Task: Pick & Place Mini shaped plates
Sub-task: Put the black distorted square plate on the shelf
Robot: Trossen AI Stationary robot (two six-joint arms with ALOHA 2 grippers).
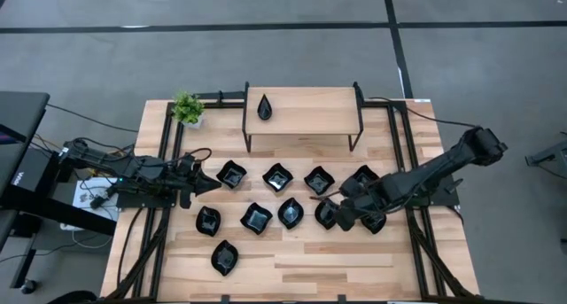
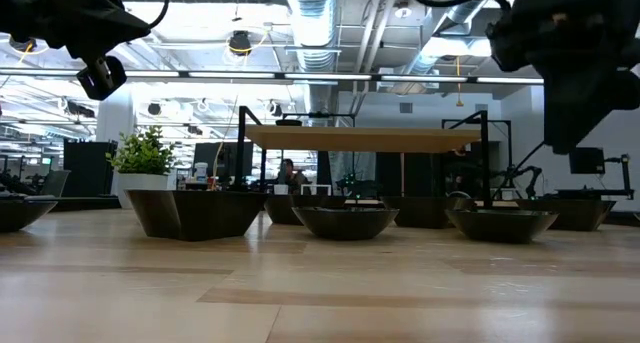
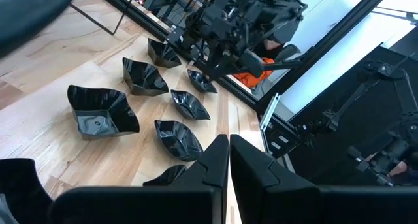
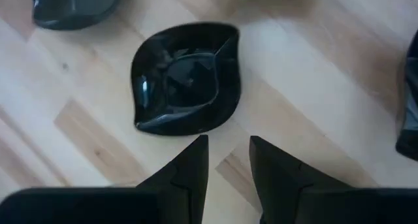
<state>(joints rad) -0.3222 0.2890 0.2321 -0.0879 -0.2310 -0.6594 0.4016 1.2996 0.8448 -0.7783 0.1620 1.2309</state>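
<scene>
Right gripper (image 1: 335, 206) above the plates (image 1: 277, 177); left gripper (image 1: 211, 183) parked at 9 o'clock.

From above we see ten plates mid-table and one teardrop plate (image 1: 265, 108) on the shelf (image 1: 306, 111) at 12 o'clock. Only the right wrist view shows the right fingers slightly parted, empty, over a leaf plate (image 4: 186, 78). Only the left wrist view shows the left fingers (image 3: 208, 168) nearly together, empty.

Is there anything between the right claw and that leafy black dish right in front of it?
No. In the right wrist view, only bare wooden table lies between the right end effector and the leaf-shaped dish; its fingers stand apart.
</scene>
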